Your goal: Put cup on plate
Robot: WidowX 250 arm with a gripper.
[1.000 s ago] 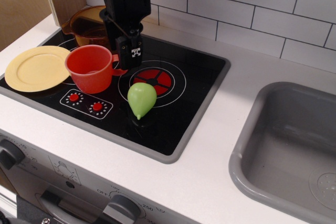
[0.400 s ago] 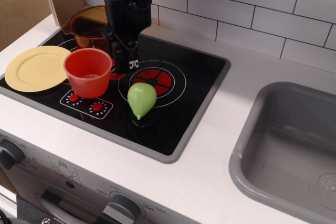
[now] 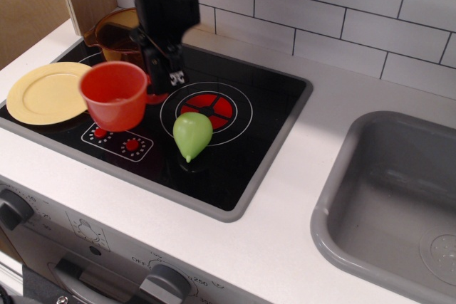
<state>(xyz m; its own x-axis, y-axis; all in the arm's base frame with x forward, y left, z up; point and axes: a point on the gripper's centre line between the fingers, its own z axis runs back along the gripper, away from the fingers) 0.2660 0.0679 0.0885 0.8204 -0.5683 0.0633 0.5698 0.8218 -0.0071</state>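
Note:
The red-orange cup [image 3: 113,95] hangs upright in the air above the left part of the black stovetop [image 3: 242,140], just right of the plate. My black gripper [image 3: 162,83] is shut on the cup's handle at its right side. The pale yellow plate [image 3: 48,92] lies flat at the stovetop's left edge. The cup's left rim overlaps the plate's right rim in this view.
An amber see-through pot [image 3: 117,33] stands on the back left burner behind the cup. A green pear-shaped toy [image 3: 192,134] lies on the stovetop next to the red burner [image 3: 210,107]. A grey sink [image 3: 395,204] is at the right.
My gripper has lifted the cup off the stovetop and carried it a little left toward the plate. The plate, pot and green toy have not moved.

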